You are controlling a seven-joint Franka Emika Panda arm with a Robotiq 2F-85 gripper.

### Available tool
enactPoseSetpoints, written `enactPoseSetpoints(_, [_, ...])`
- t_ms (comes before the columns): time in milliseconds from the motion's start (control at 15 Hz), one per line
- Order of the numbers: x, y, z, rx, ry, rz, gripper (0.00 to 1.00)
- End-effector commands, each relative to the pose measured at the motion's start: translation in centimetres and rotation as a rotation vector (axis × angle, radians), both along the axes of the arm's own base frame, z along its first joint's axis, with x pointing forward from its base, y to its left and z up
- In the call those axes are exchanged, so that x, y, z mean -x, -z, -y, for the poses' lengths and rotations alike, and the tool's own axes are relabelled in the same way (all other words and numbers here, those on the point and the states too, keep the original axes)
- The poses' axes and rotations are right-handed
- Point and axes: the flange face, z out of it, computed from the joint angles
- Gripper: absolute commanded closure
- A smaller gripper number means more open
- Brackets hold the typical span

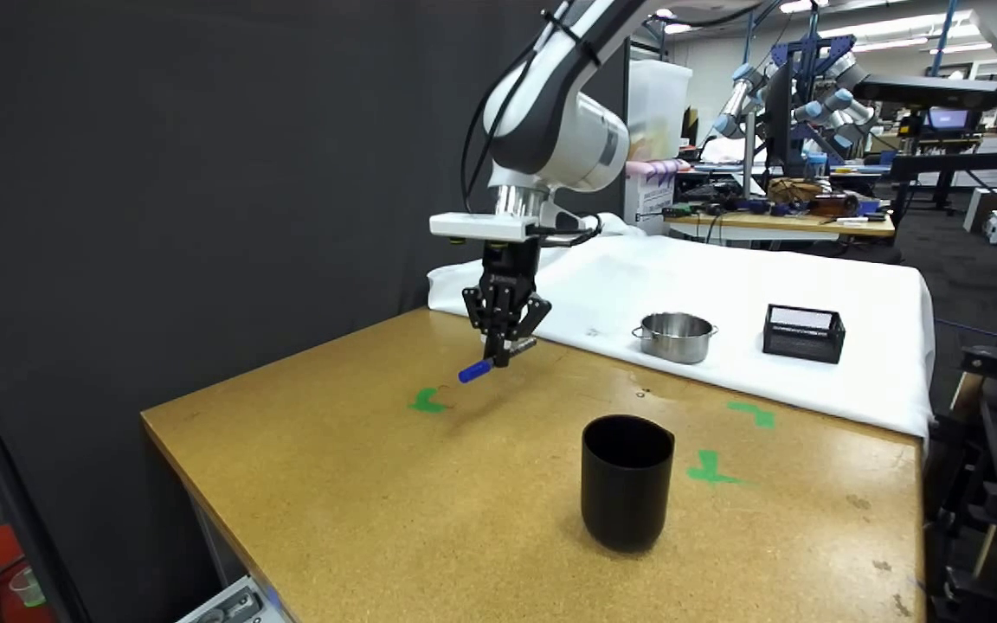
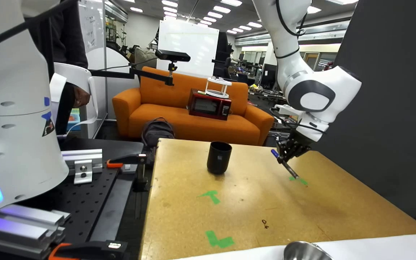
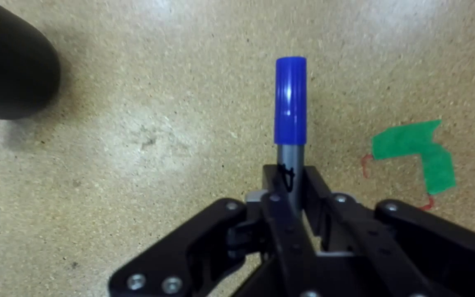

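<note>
A grey marker with a blue cap (image 3: 290, 101) lies between the fingers of my gripper (image 3: 291, 177), which is shut on its grey body. The capped end sticks out past the fingertips in the wrist view. In both exterior views the marker (image 2: 290, 170) hangs crosswise in the gripper (image 1: 501, 350) and looks raised above the wooden table (image 1: 334, 484). A black cup (image 1: 626, 493) stands upright on the table, apart from the gripper. Part of that cup (image 3: 10, 66) shows at the upper left of the wrist view.
Green tape marks (image 1: 427, 400) are stuck on the tabletop. A steel pot (image 1: 676, 337) and a black mesh basket (image 1: 803, 346) sit on a white cloth (image 1: 879, 294) along one side. A dark panel (image 1: 204, 190) rises along another edge of the table.
</note>
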Motion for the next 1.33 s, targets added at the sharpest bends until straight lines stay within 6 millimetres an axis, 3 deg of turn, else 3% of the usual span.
enactPoseSetpoints(0, [2.9,-3.0,-1.2,-0.093,-0.047,-0.011,0.96])
enactPoseSetpoints(200, [5.5,-5.0,-2.5,-0.136,-0.071,0.006,0.96])
enactPoseSetpoints(533, [9.6,-7.6,-2.3,-0.18,-0.116,0.031,0.96])
enactPoseSetpoints(600, [8.0,-6.8,-3.0,-0.178,-0.11,0.006,0.96])
enactPoseSetpoints(667, [8.4,-7.0,-2.9,-0.174,-0.113,0.005,0.83])
enactPoseSetpoints(1133, [8.3,-6.7,-3.0,-0.169,-0.115,0.004,0.83])
enactPoseSetpoints(1200, [8.3,-6.7,-3.0,-0.169,-0.115,0.004,0.96])
enactPoseSetpoints(1267, [8.1,-6.4,-3.1,-0.203,-0.132,-0.004,0.96])
